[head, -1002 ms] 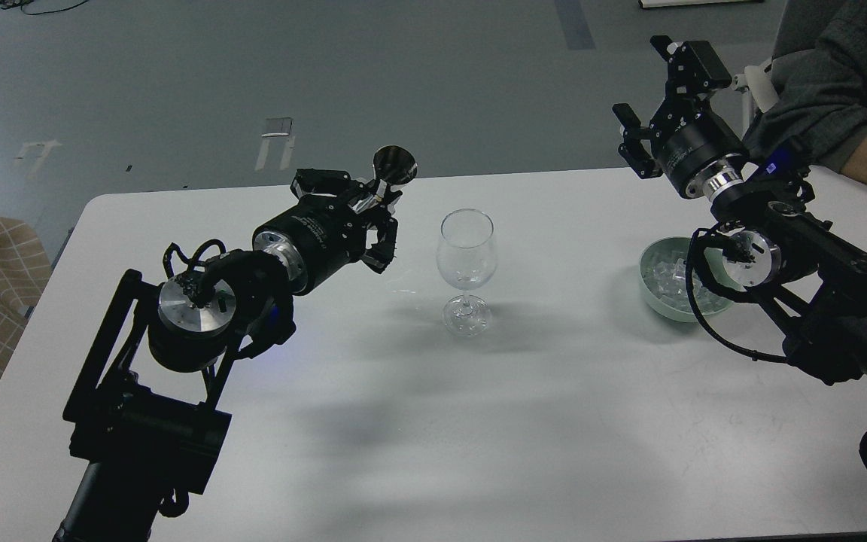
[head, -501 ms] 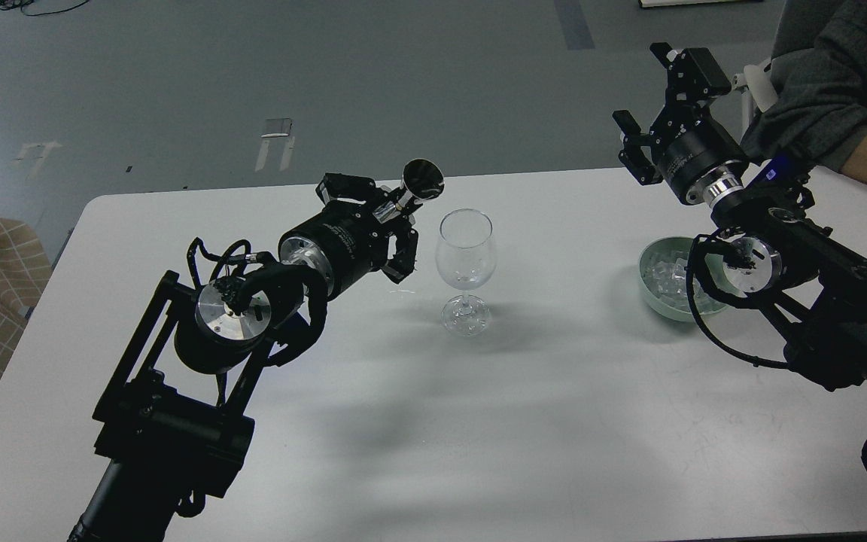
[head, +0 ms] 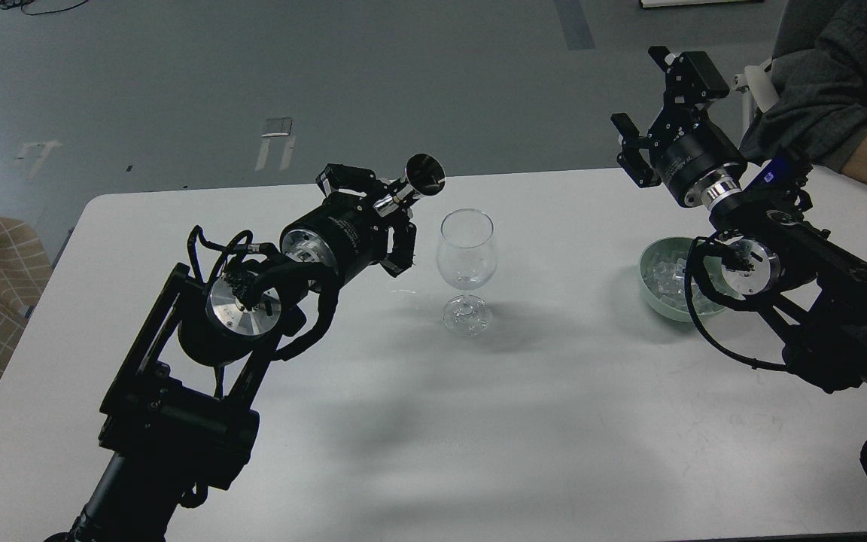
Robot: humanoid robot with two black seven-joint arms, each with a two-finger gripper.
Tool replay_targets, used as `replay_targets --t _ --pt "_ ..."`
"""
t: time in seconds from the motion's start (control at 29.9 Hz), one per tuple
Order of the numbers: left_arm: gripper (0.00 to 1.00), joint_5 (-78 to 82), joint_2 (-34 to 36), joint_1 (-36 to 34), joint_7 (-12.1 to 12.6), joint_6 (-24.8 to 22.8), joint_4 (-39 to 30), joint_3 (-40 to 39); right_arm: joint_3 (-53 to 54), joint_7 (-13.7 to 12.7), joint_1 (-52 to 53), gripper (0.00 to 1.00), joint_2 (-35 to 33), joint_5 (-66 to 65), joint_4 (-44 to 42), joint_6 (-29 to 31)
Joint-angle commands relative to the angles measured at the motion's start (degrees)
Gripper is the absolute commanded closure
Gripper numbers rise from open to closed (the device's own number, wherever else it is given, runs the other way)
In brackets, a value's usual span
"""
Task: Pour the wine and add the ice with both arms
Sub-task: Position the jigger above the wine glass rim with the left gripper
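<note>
Table (head: pixel 554 421): white, carries the glass near its middle and the bowl towards the right edge; a grey-sleeved person (head: pixel 825 90) sits at the far right corner.
Left arm (head: pixel 238 309): reaches in from the lower left; the left gripper (head: pixel 388 218) is clamped on a small metal cup (head: pixel 422 175) with a narrow stem, held just left of the glass rim and above it, mouth tipped towards the camera.
Right arm (head: pixel 802 256): passes over the bowl; the right gripper (head: pixel 655 113) is raised beyond it, fingers apart, holding nothing.
Wine glass (head: pixel 466 260): upright, stemmed, clear; any wine in it is too faint to make out.
Bowl (head: pixel 655 297): pale green, holds the ice (head: pixel 667 275), a heap of clear cubes.
Progress: pouring looks about to begin or barely started; no cubes show in the glass, so the ice step appears wholly undone.
</note>
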Motion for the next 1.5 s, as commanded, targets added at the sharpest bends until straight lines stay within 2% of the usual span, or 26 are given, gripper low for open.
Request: replay_targets --t 0.0,0.17,1.47 --pt "0.96 0.7 0.0 -0.4 0.0 0.0 0.0 0.3 0.0 0.0 0.0 0.00 0.0 0.0 0.0 0.0" --pt "0.96 2.6 0.0 -1.3 0.0 0.0 0.4 4.1 0.0 0.0 -0.1 0.00 0.0 0.0 0.0 0.0" --pt "0.96 19.2 0.0 -2.5 0.0 0.0 0.8 9.1 0.0 0.1 -0.5 0.00 0.1 0.0 0.0 0.0"
